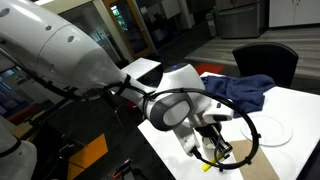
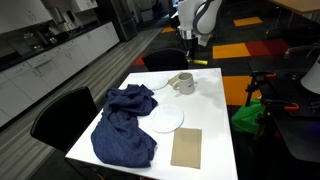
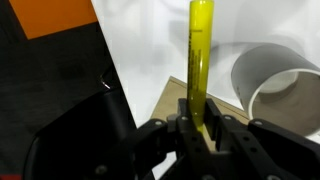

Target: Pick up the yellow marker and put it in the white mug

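Observation:
My gripper [image 3: 200, 125] is shut on the yellow marker [image 3: 198, 60], which sticks out straight from between the fingers. In the wrist view the white mug [image 3: 272, 82] lies to the right of the marker with its open mouth showing, apart from the marker. In an exterior view the gripper [image 2: 192, 48] hangs well above the table, over the far end, with the mug [image 2: 183, 83] on the table below it. In an exterior view the gripper [image 1: 210, 148] holds the marker [image 1: 206, 165] low in the picture; the mug is partly hidden there by the gripper.
A flat white plate [image 2: 163, 120] lies mid-table, also seen in an exterior view [image 1: 272, 130]. A crumpled blue cloth [image 2: 123, 125] covers the near left part. A brown rectangular pad [image 2: 187, 147] lies near the front edge. Black chairs stand around the white table [image 2: 215, 110].

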Controlling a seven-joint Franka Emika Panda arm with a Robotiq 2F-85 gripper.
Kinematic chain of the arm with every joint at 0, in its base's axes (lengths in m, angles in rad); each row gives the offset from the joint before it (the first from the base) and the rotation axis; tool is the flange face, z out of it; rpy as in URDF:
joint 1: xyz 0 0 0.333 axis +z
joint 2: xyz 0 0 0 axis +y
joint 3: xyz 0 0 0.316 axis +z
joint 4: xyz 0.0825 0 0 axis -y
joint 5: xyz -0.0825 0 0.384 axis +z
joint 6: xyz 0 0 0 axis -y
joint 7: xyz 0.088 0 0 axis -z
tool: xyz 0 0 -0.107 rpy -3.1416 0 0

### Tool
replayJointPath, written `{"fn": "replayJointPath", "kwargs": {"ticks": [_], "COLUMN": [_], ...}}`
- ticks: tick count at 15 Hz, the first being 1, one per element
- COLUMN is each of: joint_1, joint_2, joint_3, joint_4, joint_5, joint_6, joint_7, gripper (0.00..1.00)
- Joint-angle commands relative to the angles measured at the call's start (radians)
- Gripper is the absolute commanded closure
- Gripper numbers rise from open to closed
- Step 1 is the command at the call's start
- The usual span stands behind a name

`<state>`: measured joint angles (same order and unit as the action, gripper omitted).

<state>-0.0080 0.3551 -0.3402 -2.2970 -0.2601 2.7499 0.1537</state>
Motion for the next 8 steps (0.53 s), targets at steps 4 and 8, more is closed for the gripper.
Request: {"fn": "replayJointPath", "kwargs": {"ticks": [4, 8], "joint_1": [0.092, 0.085], "joint_2": [-0.198, -0.271], "joint_3": [0.0, 0.101], "joint_4": [-0.079, -0.072], "joint_5": [-0.215, -0.229], "joint_6": [-0.099, -0.214], "joint_7": [0.16, 0.187], "gripper": [0.95, 0.95]}}
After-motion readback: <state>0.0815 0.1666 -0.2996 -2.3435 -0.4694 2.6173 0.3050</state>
